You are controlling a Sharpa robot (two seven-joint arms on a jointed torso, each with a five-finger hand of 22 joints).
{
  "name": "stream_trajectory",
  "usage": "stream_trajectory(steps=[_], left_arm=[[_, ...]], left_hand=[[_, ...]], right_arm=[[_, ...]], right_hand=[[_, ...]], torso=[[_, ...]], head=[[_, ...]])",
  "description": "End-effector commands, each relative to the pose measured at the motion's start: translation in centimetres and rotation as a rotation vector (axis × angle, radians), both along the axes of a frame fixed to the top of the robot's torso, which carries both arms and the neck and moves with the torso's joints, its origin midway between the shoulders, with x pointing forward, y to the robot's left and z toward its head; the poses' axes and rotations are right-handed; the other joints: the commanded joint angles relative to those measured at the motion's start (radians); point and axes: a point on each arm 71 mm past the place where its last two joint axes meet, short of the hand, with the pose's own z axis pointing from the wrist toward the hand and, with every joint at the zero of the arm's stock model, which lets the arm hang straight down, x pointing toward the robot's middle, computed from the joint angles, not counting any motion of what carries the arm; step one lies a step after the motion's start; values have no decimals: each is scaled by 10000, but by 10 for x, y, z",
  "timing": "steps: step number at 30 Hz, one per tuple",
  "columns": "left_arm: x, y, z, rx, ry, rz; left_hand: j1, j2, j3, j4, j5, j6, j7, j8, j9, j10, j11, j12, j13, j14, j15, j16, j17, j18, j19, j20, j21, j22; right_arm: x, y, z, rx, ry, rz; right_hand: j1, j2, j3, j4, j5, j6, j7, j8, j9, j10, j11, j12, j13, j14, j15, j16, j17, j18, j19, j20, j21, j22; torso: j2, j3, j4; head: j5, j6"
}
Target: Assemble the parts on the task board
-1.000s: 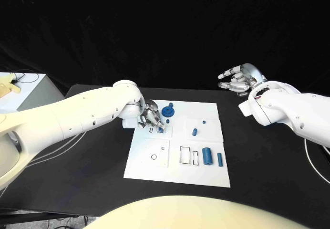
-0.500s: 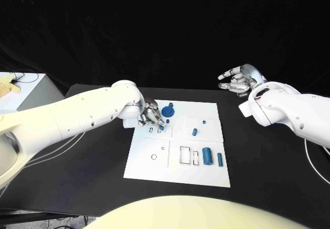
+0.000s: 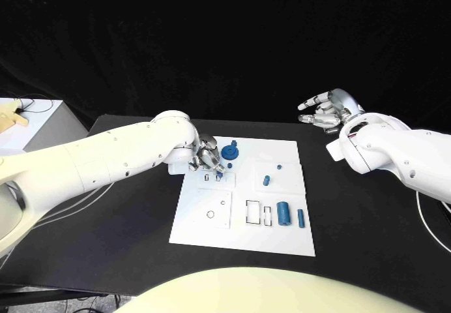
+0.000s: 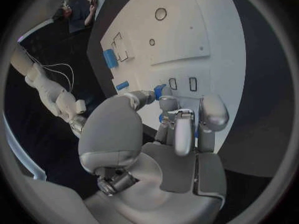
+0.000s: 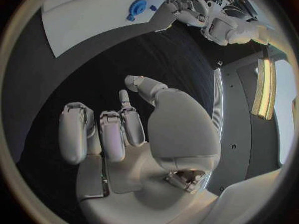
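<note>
The white task board [image 3: 246,228] lies mid-table. My left hand [image 3: 208,159] hovers over its far left corner and pinches a small blue part [image 4: 159,91] between thumb and fingers, just above two small rectangular slots [image 4: 172,83]. Beside that hand a blue gear-like part [image 3: 231,153] stands in the board. Two small blue pieces [image 3: 266,180] sit in the far right panel. A thick blue cylinder [image 3: 283,211] and a thin blue pin [image 3: 301,218] lie near two rectangular slots [image 3: 253,211]. My right hand [image 3: 324,109] is raised off to the far right of the board, fingers apart, holding nothing.
A white box [image 3: 38,124] stands at the table's far left. A round hole [image 3: 210,214] marks the board's near left panel. Black table [image 3: 357,215] surrounds the board on all sides.
My left hand has edged slightly toward the far side of the board with the blue part. The right hand has stayed put.
</note>
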Motion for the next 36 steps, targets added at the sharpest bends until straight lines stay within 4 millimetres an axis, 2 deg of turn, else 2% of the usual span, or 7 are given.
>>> stream_trajectory(steps=[1,36], left_arm=[[1,0,2,304,-447,-216],[-9,-1,-9,561,-1000,-367]], left_hand=[[-73,-1,2472,-2541,45,55,-11,-22,15,62,-13,69,25,837,-89,46,1888,-194,68,-14,59,4],[-80,0,2492,-2565,68,84,-17,-38,21,82,-20,62,30,830,-96,35,1864,-201,89,-20,87,44]], right_arm=[[-1,1,-1,-32,57,143],[-1,1,-2,-41,105,153]], right_hand=[[40,-52,-35,23,49,-80,20,46,-15,-63,7,-66,833,802,-26,-42,1728,88,378,-27,-5,1671],[40,-52,-35,23,49,-80,20,46,-15,-63,7,-66,833,802,-26,-42,1728,88,378,-27,-5,1671]], torso=[[-2,1,0],[2,-1,1]], head=[[14,2],[20,2]])
